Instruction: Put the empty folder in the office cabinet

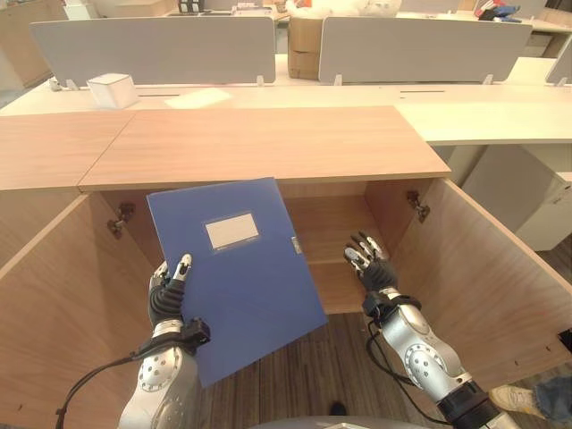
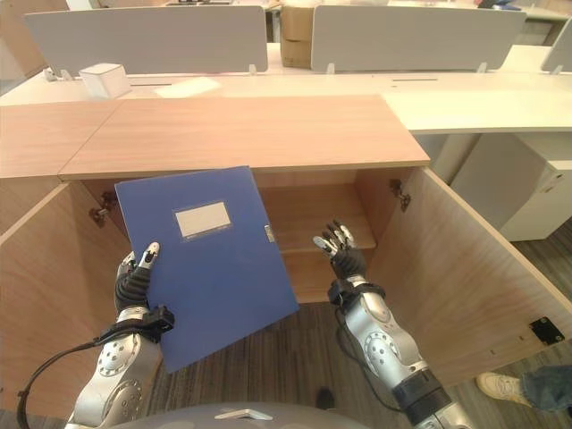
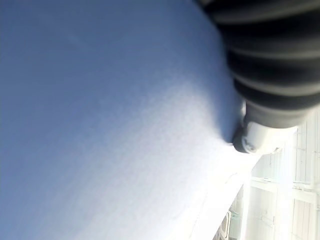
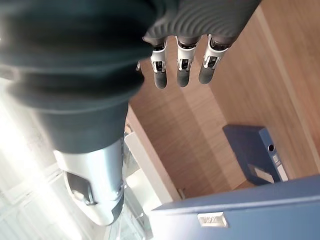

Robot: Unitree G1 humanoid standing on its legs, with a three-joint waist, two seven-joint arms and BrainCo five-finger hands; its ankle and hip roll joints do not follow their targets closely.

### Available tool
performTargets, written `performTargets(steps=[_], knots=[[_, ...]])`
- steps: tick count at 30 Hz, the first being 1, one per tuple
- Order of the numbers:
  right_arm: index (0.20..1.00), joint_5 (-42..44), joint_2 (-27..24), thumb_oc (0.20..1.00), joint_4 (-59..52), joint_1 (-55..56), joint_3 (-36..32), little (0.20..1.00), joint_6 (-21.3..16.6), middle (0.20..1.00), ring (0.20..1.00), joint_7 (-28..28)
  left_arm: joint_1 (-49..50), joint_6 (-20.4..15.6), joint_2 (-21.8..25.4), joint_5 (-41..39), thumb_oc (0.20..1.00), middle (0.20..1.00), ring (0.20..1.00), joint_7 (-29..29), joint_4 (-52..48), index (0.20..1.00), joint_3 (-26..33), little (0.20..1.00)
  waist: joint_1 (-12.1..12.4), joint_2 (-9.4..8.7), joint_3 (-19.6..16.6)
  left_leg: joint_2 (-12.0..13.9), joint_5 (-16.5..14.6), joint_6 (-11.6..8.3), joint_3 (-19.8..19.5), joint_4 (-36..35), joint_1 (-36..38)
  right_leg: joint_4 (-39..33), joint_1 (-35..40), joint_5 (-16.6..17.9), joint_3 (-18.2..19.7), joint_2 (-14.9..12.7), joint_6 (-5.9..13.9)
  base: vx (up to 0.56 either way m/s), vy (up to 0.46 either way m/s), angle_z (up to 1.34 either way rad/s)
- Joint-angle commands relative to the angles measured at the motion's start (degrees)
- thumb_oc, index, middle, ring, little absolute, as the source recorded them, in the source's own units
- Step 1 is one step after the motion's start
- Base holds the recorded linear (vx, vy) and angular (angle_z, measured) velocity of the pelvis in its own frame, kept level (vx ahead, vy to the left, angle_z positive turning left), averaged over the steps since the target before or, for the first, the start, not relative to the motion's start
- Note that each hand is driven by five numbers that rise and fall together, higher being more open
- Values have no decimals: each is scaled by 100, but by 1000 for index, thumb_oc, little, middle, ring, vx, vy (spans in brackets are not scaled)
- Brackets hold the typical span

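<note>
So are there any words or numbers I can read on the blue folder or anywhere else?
None can be read.
Blue folder, held in the left hand: its white label looks blank.
Second blue binder inside the cabinet: its spine label is too small to read.
White box on the desk: no print to make out.
Right hand: open, holding nothing.
</note>
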Motion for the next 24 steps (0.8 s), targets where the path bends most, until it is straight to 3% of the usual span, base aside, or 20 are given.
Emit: performTargets(steps=[1, 7, 13, 14, 15, 16, 24], knots=[[1000, -129, 282, 1000, 3, -321, -169, 1000, -184, 1000, 1000, -131, -225, -318, 207, -41, 200, 200, 200, -75, -359, 200, 14, 200, -6, -218, -142, -112, -309, -41, -208, -45, -369, 5, 481, -662, -133, -490, 408, 0, 0, 0], [1000, -44, 327, 1000, 49, -539, 201, 1000, 24, 1000, 1000, 53, -295, -225, 220, -276, 200, 200, 200, -255, -378, 200, -178, 200, 35, -248, -117, -104, -290, -50, -234, -45, -389, 5, 461, -649, -130, -477, 396, 0, 0, 0], [1000, 52, 201, 1000, -29, -1264, 1105, 1000, 321, 1000, 1000, 676, -445, -167, 200, -577, 200, 200, 200, -478, -309, 200, -412, 200, 193, -324, -88, -115, -255, -59, -294, -45, -445, 5, 450, -646, -173, -468, 383, -3, 1, 3], [595, 33, 191, 595, -138, -1415, 1271, 595, 352, 595, 595, 820, -437, -166, 197, -595, 200, 200, 200, -498, -340, 200, -416, 200, 236, -341, -81, -121, -253, -56, -309, -45, -455, 5, 451, -647, -178, -470, 383, -14, 5, 6], [570, 24, 167, 570, -244, -1488, 1355, 570, 341, 570, 570, 897, -417, -194, 174, -691, 200, 200, 200, -523, -364, 200, -396, 200, 260, -351, -76, -123, -249, -58, -314, -45, -462, 5, 449, -647, -181, -475, 384, -12, 6, 7], [1000, 74, 147, 1000, -328, -1560, 1418, 1000, 286, 1000, 1000, 956, -510, -235, 156, -740, 200, 200, 200, -462, -222, 200, -416, 200, 281, -355, -73, -123, -235, -60, -328, -45, -478, 5, 446, -645, -189, -476, 384, -6, 3, 7], [1000, 58, -44, 1000, -735, -1557, 1353, 1000, 168, 1000, 1000, 1160, -507, -331, 48, -779, 200, 200, 200, -365, -305, 200, -193, 200, 363, -398, -55, -145, -226, -42, -350, -45, -510, 5, 440, -634, -240, -502, 401, -1, 0, 0]])
